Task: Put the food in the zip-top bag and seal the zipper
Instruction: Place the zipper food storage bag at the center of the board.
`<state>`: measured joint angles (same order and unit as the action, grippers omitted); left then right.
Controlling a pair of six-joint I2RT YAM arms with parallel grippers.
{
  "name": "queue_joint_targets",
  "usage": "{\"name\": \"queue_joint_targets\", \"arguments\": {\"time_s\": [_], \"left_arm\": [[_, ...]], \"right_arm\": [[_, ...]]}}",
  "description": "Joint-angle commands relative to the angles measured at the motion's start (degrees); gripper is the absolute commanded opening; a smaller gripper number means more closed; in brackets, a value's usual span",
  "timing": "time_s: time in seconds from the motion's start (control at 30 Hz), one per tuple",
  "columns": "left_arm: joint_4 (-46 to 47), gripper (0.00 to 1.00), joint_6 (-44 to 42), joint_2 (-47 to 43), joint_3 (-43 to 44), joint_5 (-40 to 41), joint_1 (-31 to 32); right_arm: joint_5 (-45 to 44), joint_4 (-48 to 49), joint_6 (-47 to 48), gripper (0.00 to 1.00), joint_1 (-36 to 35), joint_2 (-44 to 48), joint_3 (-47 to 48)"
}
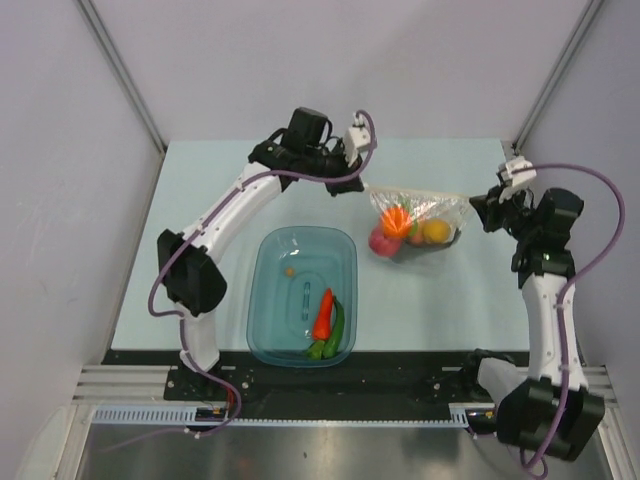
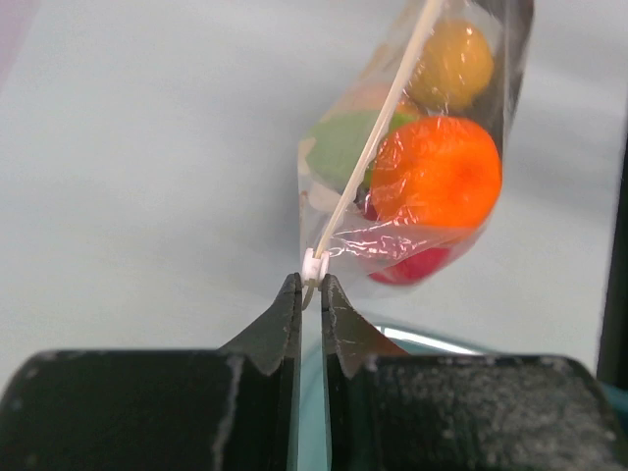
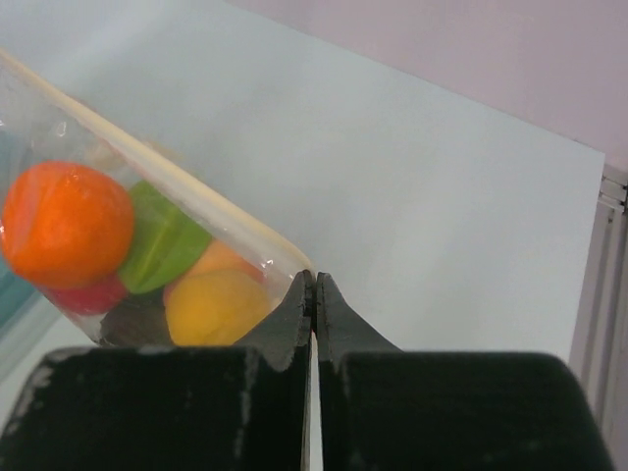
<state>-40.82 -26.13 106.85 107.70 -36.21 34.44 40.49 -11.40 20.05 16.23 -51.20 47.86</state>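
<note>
Left to right, top view.

Hidden or unclear:
- Left fingers (image 2: 289, 304): the tips are lost under the wrist from above. The wrist camera shows them nearly pressed together, pinching the zip-top bag (image 1: 418, 222) at its 9 o'clock corner, right below the zipper (image 2: 368, 147) end.
- Teal tub (image 1: 262, 300): there is an orange speck at its 11 o'clock, too small to name.
- Bag contents overlap, and a dark piece (image 3: 137, 322) at the bottom cannot be identified.
- Both wrist views cut off the bag's far end.
- I cannot tell whether the zipper is pressed closed along its length.
- I cannot tell whether the bag's belly touches the bench (image 1: 200, 180).
- Right fingers (image 3: 302, 304): pressed together on the bag's 3 o'clock corner, with film caught between them.

Position: the bag is strung between the two sets of fingers, at 2 o'clock from the tub, with the zipper along its top edge.

Counts:
- Arms: two.
- Bags: one.
- Tubs: one.
- Food in the bag, at least six pieces:
  - one orange (image 3: 67, 224)
  - one red fruit (image 3: 88, 294)
  - one green piece (image 3: 162, 240)
  - one peach (image 3: 224, 259)
  - one yellow lemon (image 3: 216, 306)
  - the dark piece
- Food in the tub, at its 5 o'clock, touching each other:
  - one red pepper (image 1: 323, 314)
  - one green pepper (image 1: 337, 322)
</note>
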Motion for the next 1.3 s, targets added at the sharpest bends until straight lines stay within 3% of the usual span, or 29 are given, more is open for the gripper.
{"name": "queue_joint_targets", "arguments": {"time_s": [0.0, 0.17, 0.37, 0.57, 0.7, 0.83, 1.1, 1.27], "left_arm": [[5.65, 0.00, 11.00, 7.21, 16.87, 4.56, -6.65], [12.59, 0.00, 12.77, 14.26, 26.42, 9.65, -12.19], [26.74, 0.00, 8.04, 14.79, 20.98, 11.86, -16.59], [23.78, 0.00, -0.94, 16.20, 13.69, 11.34, -17.38], [20.52, 0.00, 0.20, 12.87, 5.36, 7.56, -18.00], [23.32, 0.00, 3.44, 5.41, -4.59, 3.87, -18.53], [22.71, 0.00, 11.44, 1.61, -11.80, -14.30, -19.14], [23.24, 0.02, 12.51, -0.85, -14.71, -13.98, -19.14]], "right_arm": [[-8.84, 17.80, -7.65, 0.00, -2.95, -10.65, 10.58], [-13.32, 25.36, -10.64, 0.00, -8.31, -27.42, 21.03], [-12.99, 32.92, -13.20, 0.00, -13.66, -43.60, 30.98], [-9.29, 32.85, -8.03, 0.00, -18.25, -53.56, 30.20], [-6.14, 31.44, -4.16, 0.00, -17.47, -52.08, 24.40], [0.19, 25.65, 0.77, 0.00, -16.76, -44.18, 18.08], [2.93, 16.59, 4.38, 0.00, -16.67, -36.26, 8.93], [3.37, 7.81, 11.48, 0.00, -10.62, -31.16, 3.13]]}}
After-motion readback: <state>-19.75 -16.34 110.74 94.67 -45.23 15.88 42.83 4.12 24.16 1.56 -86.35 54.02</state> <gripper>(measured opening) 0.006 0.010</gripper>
